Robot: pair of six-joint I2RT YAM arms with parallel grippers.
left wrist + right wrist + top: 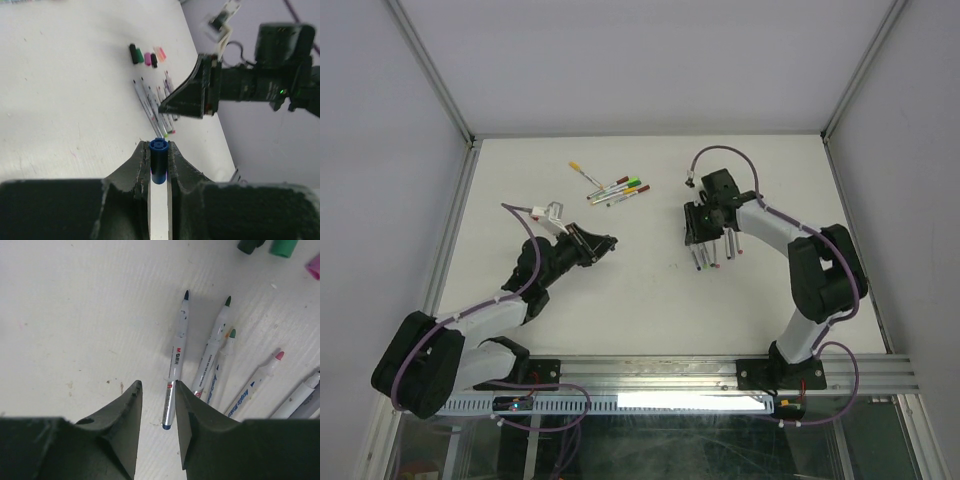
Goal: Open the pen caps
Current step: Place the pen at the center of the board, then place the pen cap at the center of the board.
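My left gripper [158,150] is shut on a blue pen cap [158,162] and holds it above the table; in the top view it [610,242] is left of centre. My right gripper [157,385] is open over a row of uncapped pens [705,260]. An uncapped blue pen [176,365] lies on the table between its fingers, close to the right one. Loose caps in black, green and pink [145,56] lie beyond the uncapped pens [159,105]. Several capped pens [620,188] lie at the back centre.
A capped yellow pen [584,172] lies apart at the left of the capped group. The right arm [260,80] fills the upper right of the left wrist view. Metal frame posts and white walls bound the table [520,320].
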